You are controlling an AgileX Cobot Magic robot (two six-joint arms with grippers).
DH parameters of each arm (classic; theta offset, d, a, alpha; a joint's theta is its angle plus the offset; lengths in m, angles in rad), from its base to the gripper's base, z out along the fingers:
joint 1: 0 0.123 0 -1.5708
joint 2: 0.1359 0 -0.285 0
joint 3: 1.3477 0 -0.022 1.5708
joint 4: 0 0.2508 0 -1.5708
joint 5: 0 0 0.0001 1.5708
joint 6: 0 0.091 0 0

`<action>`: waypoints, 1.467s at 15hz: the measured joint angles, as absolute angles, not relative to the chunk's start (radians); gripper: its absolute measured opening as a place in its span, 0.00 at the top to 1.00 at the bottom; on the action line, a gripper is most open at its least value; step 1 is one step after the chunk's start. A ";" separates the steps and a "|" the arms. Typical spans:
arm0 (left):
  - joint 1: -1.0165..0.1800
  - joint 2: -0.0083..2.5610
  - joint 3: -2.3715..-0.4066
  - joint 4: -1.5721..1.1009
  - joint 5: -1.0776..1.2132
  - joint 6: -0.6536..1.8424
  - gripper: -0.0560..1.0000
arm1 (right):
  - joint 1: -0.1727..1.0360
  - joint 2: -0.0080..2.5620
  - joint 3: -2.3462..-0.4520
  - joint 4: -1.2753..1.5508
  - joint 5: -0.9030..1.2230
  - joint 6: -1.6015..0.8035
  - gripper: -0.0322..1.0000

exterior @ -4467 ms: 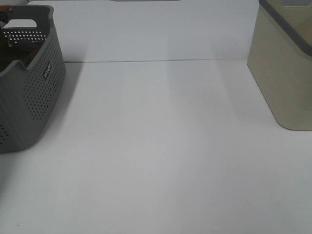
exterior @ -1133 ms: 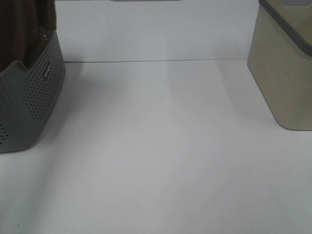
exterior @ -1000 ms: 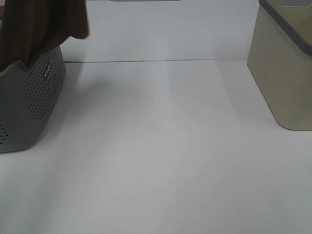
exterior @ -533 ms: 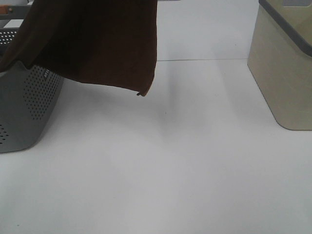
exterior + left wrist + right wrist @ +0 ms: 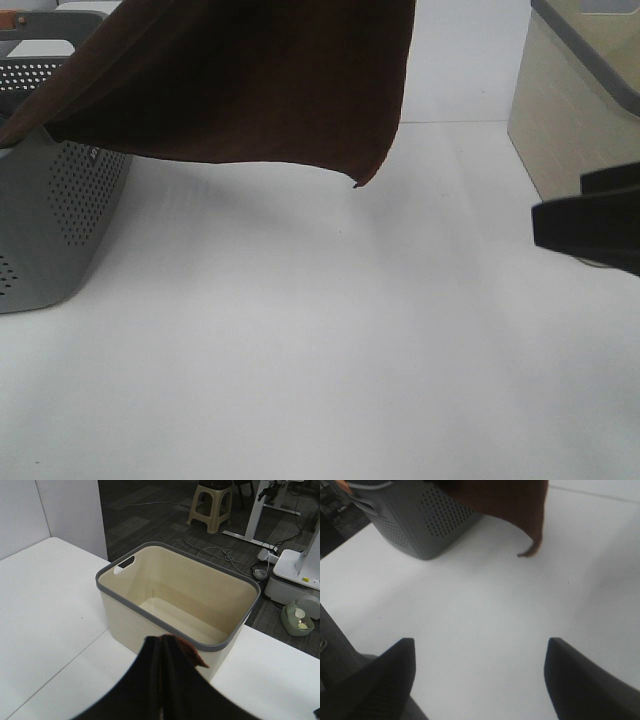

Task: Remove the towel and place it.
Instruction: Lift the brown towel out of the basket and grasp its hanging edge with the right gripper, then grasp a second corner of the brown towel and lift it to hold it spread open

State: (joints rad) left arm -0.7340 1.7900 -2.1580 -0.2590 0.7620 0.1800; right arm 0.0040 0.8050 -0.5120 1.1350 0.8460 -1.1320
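White matte tabletop [image 5: 320, 350] was flat, with a thin seam line running across its far part and one tiny dark speck near the middle. Dark grey perforated plastic basket [image 5: 50, 230], with a handle cut-out and a small white label on its side, stood upright on the table at the left. Cream rectangular plastic bin with a grey rim [image 5: 580, 150] stood upright on it at the far right, well apart from the basket.
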 joint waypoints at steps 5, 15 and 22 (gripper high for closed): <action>-0.748 1.790 -2.158 -0.261 0.699 0.179 0.95 | 0.004 1.014 -0.512 1.509 0.824 -1.637 0.30; -0.748 1.790 -2.158 -0.264 0.654 0.177 0.95 | 0.004 1.411 -0.600 1.736 0.953 -2.001 0.30; -0.748 1.790 -2.158 -0.264 0.606 0.177 0.95 | 0.175 1.535 -0.703 1.739 0.724 -2.034 0.30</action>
State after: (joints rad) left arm -0.7480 1.7900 -2.1580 -0.2640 0.6060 0.1770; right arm 0.1750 1.5350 -0.7030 1.7390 0.7240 -2.0340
